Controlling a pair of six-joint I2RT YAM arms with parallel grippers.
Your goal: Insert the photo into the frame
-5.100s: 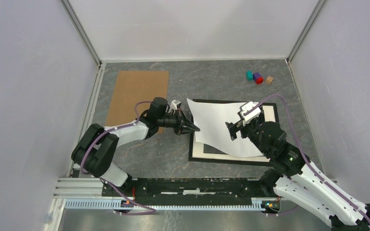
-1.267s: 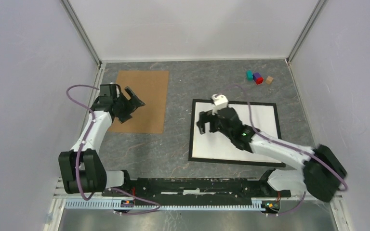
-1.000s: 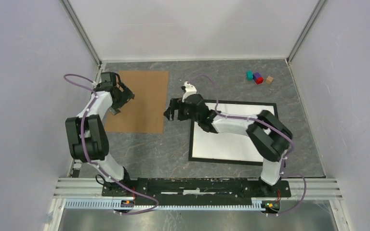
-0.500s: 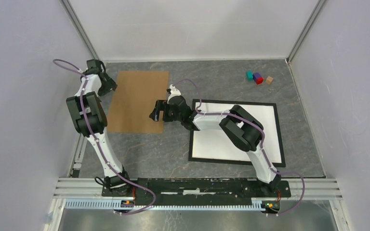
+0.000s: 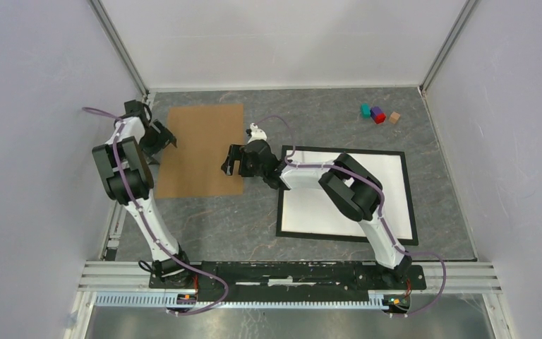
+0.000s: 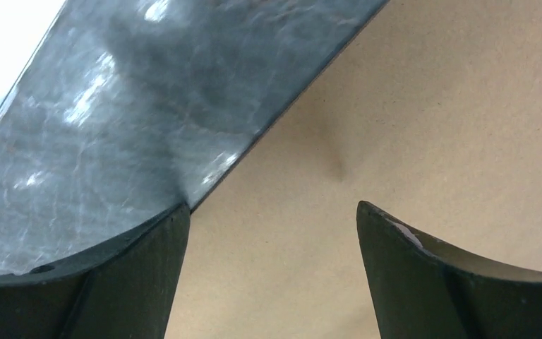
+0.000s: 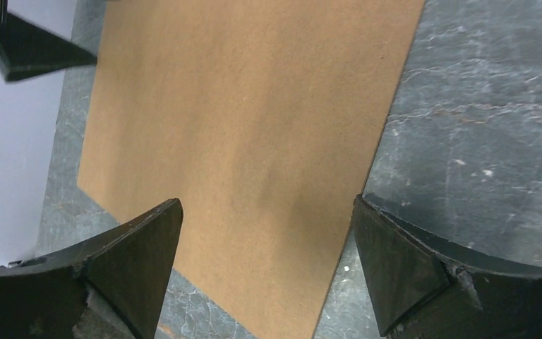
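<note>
**Both tools at the backing board, frame already filled**

A white rectangular sheet (image 5: 389, 187) lies flat inside the thin black rectangular picture frame (image 5: 280, 212), on the right half of the grey marbled bench (image 5: 310, 116). No printed side shows. By its fit within the black edges it is probably the photo lying face down, though the pictures cannot confirm that.

The flat brown cardboard backing board (image 5: 201, 152) lies to the left of the frame, with a strip of bare bench between them. The left tool (image 5: 164, 138) is at the board's left edge and the right tool (image 5: 231, 161) reaches across to its right edge. Each wrist view shows the two fingers spread wide, one over cardboard and one over bench. Nothing is gripped.

The board looks thin, light and fairly stiff, and it sits flush on the bench, so there is little lip to pinch. The sensible hold is at the edges, one finger worked under and one on top. A hold on opposite sides should keep it level. The sheet in the frame is lighter and limper. It would likely slide or buckle if dragged, so the board should be lowered onto it squarely rather than pushed across.

Small coloured blocks (image 5: 377, 113) sit close together at the far right.
</note>
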